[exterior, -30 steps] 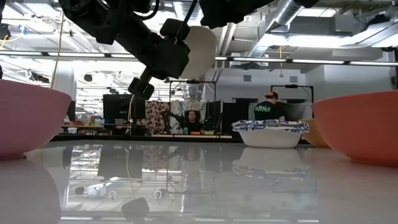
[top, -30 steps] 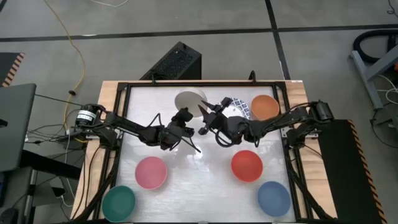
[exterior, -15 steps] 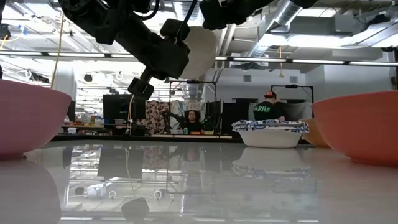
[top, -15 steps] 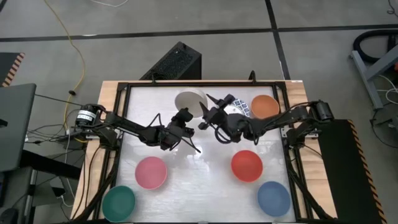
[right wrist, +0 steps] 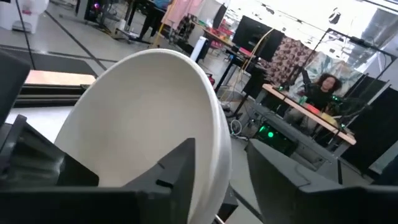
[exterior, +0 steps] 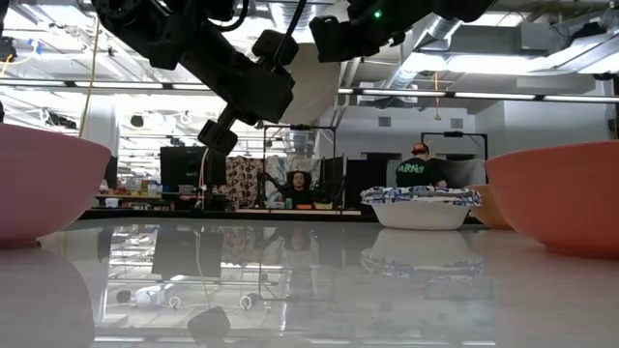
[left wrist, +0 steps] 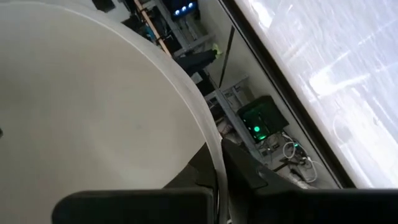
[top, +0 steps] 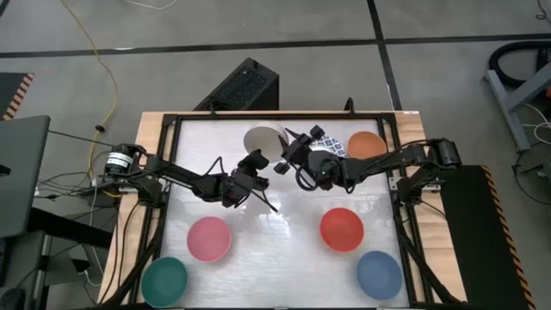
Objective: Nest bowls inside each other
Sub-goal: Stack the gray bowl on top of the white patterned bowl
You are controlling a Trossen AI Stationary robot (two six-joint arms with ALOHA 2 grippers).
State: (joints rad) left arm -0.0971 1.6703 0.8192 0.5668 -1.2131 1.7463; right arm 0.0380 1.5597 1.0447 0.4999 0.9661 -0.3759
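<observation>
Left end effector [top: 256, 164] grips cream bowl [top: 263, 140] — right end effector [top: 287, 155] straddles its rim.

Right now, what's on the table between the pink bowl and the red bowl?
Nothing. In the high view, the tabletop between the pink bowl and the red bowl is bare.
</observation>
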